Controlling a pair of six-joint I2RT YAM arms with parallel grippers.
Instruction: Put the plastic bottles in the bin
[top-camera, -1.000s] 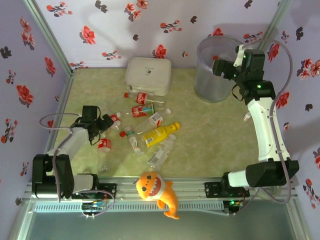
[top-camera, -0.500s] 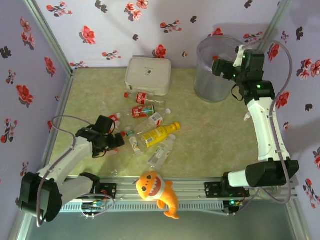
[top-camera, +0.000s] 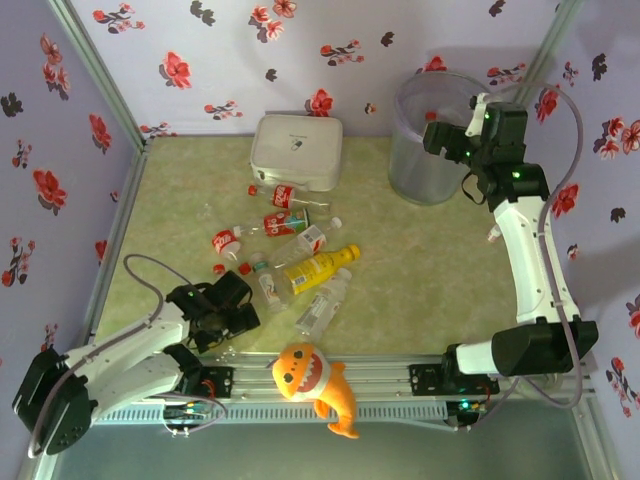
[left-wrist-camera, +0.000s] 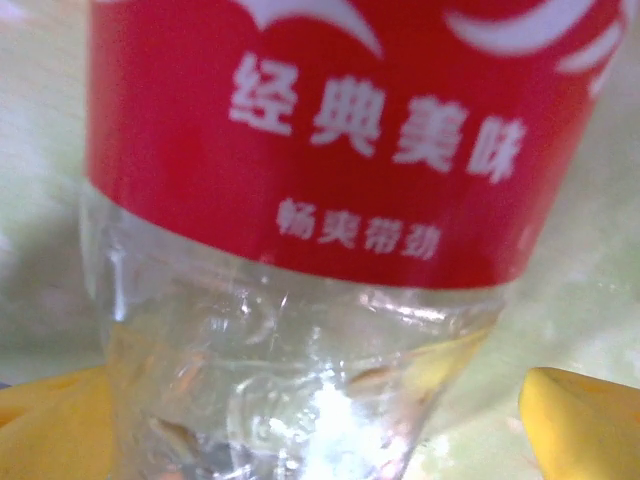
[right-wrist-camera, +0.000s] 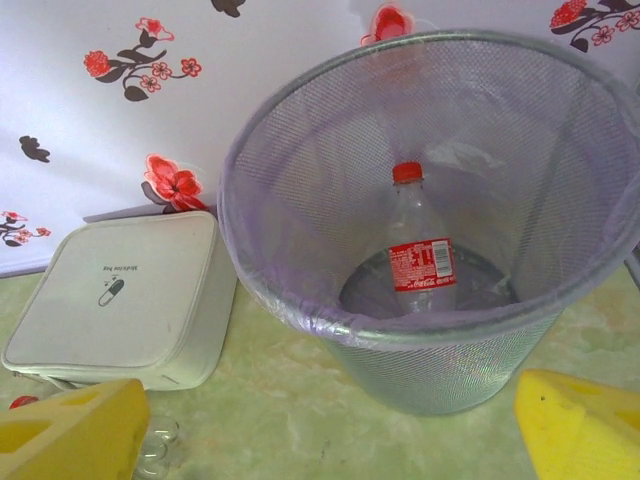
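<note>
Left gripper (top-camera: 240, 304): low over the table (top-camera: 420, 280) near its front edge. Fingers are spread either side of a red-labelled clear bottle (left-wrist-camera: 340, 150), and bare table shows between the bottle and the right finger. Other loose bottles (top-camera: 280, 222) and a yellow bottle (top-camera: 320, 267) lie clustered just beyond, mid-table. A plush shark (top-camera: 310, 378) sits at the front rail.

Right gripper (right-wrist-camera: 325, 430): spread, nothing between its fingers, raised beside the bin (right-wrist-camera: 240, 270). One red-capped bottle (right-wrist-camera: 420, 260) stands inside. A white box (right-wrist-camera: 120, 290) lies left of the bin, apart from it. Open table separates bin and cluster.

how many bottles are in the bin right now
1. A clear bottle with red cap and red label stands cap up inside the bin, toward its far wall. The bin's near floor is hidden, so another may lie there.
</note>
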